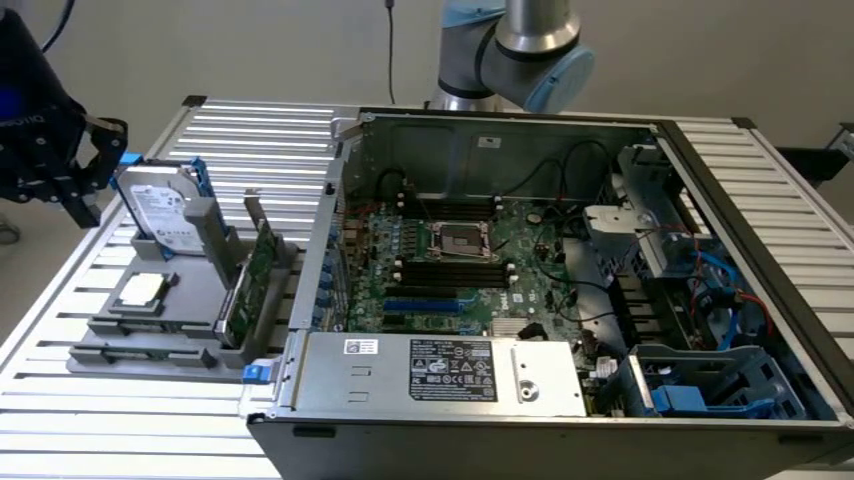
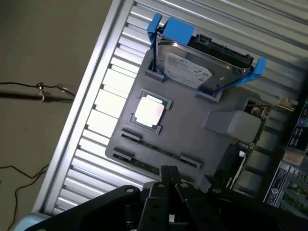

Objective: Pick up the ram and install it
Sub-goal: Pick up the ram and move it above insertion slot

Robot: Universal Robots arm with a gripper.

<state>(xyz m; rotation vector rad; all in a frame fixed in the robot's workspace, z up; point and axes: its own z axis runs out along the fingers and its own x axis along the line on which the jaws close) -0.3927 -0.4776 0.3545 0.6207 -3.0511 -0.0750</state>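
The ram (image 2: 142,165) shows as a thin green strip standing on edge in a front slot of the grey holder (image 2: 192,130); its near end is hidden behind my fingers. My gripper (image 2: 168,171) hovers above that end, shut, with nothing between the fingers. In the exterior view the gripper (image 1: 78,200) hangs over the table's edge at the exterior view's left, beside the holder (image 1: 174,320).
The holder also carries a silver hard drive with blue rails (image 1: 167,205), a square processor chip (image 1: 140,292) and an upright green expansion card (image 1: 254,275). The open computer case (image 1: 561,300) fills the exterior view's right, with black memory slots (image 1: 454,270) on its motherboard.
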